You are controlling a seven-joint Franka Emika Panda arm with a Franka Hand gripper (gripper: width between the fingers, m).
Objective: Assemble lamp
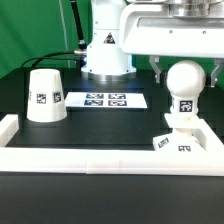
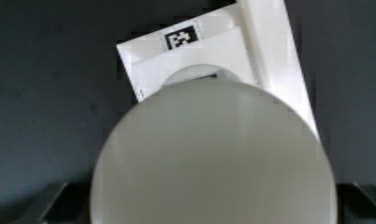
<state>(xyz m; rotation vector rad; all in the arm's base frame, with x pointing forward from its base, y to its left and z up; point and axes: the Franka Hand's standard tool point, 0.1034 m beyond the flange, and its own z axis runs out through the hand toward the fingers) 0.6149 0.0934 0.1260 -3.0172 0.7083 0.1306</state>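
My gripper point(image 1: 187, 76) is shut on the white ball-shaped bulb point(image 1: 186, 82) and holds it upright, stem down, right over the low square base point(image 1: 186, 141) at the exterior view's right. The stem carries a tag and reaches the base's top; I cannot tell whether it is seated. In the wrist view the bulb point(image 2: 211, 150) fills the middle, with the gripper point(image 2: 210, 206) around it and a dark finger point(image 2: 53, 206) at its side. The base point(image 2: 206, 58) lies beyond the bulb, with a socket hole showing. The tapered shade point(image 1: 45, 96) stands mouth down at the exterior view's left.
The marker board point(image 1: 107, 100) lies flat in the middle of the black table. A white rim point(image 1: 100, 158) borders the table at the front and sides. The robot's white pedestal point(image 1: 106, 45) stands at the back.
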